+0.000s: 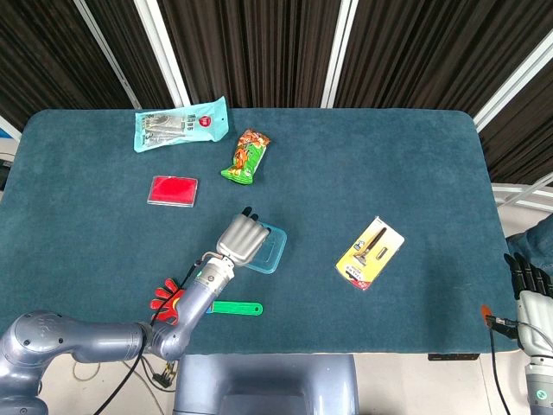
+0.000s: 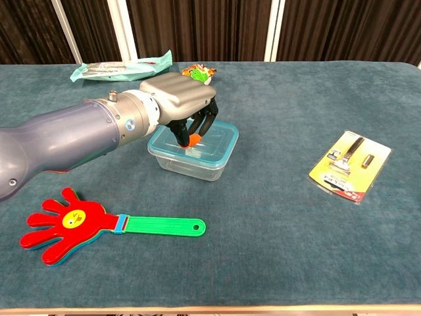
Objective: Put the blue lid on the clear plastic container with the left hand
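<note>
The clear container (image 2: 193, 153) sits on the blue counter (image 2: 276, 217) with the blue lid (image 2: 212, 136) lying on top of it, and the left hand (image 2: 181, 100) hangs over its left part, fingers curled down so the fingertips (image 2: 193, 138) meet the lid, gripping nothing that I can see. Just in front of the container lies a hand-shaped clapper (image 2: 99, 225), and well off to its right a yellow carded razor (image 2: 350, 164). The right hand (image 1: 529, 284) shows its dark fingers, pale palm and wrist at the counter's right edge, far from the container; I cannot tell how it is set.

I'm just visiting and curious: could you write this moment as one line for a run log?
left hand: fingertips on blue lid | lid: sitting on clear plastic container | right hand: idle at table edge | step: pressing lid
</note>
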`<state>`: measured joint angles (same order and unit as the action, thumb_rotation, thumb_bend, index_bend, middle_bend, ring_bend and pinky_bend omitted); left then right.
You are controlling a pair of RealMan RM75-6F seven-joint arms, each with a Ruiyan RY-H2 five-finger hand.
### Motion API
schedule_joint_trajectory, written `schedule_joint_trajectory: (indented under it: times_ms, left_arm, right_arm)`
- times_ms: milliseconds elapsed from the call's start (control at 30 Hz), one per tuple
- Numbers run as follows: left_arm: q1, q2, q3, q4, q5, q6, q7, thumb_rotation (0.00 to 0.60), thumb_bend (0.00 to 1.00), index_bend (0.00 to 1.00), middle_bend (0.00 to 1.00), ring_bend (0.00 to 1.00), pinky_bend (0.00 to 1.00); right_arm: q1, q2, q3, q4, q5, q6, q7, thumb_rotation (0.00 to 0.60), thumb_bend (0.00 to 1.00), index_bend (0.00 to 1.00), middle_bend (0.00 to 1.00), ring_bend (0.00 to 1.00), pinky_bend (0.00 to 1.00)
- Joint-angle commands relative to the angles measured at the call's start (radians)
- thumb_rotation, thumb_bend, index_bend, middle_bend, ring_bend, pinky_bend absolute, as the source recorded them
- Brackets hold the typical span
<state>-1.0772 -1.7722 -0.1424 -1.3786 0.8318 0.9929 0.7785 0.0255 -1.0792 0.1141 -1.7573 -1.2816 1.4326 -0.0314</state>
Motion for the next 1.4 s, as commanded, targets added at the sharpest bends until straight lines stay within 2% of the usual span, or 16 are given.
schedule_joint_trajectory:
  times_ms: [33, 800, 1400]
  left_arm:
    - [0.003, -0.001, 0.003, 0.005, 0.001, -0.003, 0.002, 0.600, 0.59, 0.64, 0.59, 0.35, 0.24]
    - [0.040, -0.013, 0.011, 0.017, 0.030, 0.003, 0.001, 0.600, 0.59, 0.65, 0.59, 0.35, 0.24]
    - [0.057, -0.034, -0.003, 0.028, 0.029, 0.001, 0.006, 0.600, 0.59, 0.65, 0.60, 0.35, 0.24]
  right_arm:
    - [0.000, 0.000, 0.000, -0.001, 0.001, 0.001, 0.000, 0.600, 0.34, 0.00, 0.01, 0.00, 0.00]
    - [-0.001, 0.000, 0.002, -0.002, 0.001, 0.005, -0.001, 0.600, 0.34, 0.00, 0.01, 0.00, 0.00]
    - [-0.003, -0.002, 0.001, 0.000, 0.000, 0.007, 0.001, 0.600, 0.34, 0.00, 0.01, 0.00, 0.00]
